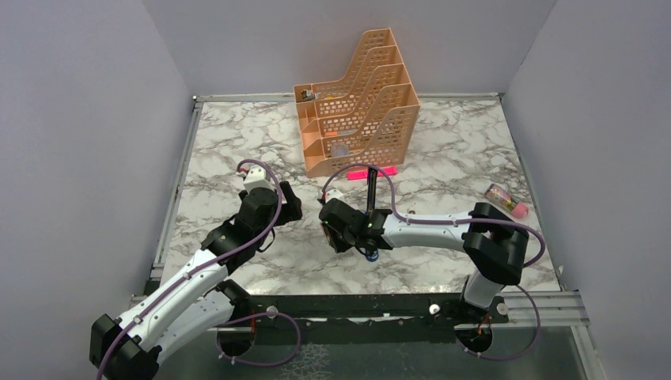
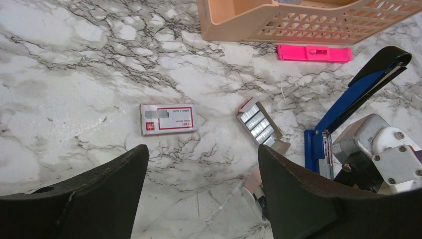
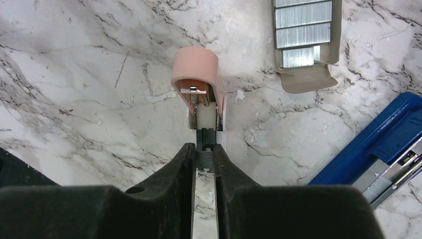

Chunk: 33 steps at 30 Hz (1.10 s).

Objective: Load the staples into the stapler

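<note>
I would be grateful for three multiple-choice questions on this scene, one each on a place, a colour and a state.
1. Where is the red-labelled white box?
A. Held in a gripper
B. Flat on the table, apart from the staple tray
C. Standing on its end

2. What colour is the bar in front of the organiser?
A. Green
B. Yellow
C. Bright pink

3. How is the stapler?
A. Open, top arm raised
B. Closed flat
C. Broken in two

Answers: 1 B, bare marble shows between box and tray. 2 C, it is vivid pink against the peach organiser. 3 A, its blue arm slants up from the base.
</note>
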Available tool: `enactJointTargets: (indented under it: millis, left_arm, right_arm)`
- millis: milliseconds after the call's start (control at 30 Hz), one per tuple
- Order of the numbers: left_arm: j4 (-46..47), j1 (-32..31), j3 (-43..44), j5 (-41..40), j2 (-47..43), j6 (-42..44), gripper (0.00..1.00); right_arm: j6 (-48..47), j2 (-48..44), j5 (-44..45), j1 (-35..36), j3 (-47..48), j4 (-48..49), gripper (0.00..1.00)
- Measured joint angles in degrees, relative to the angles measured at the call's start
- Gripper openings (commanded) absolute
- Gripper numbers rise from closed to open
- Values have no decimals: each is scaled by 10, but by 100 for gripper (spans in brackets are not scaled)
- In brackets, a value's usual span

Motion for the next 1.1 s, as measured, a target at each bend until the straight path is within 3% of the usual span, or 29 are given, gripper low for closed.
enactJointTargets:
  millis: [1100]
  left_arm:
    - [0, 0, 0, 0, 3, 0, 82]
  right_arm:
    - [-6, 12, 0, 0, 0, 9, 22]
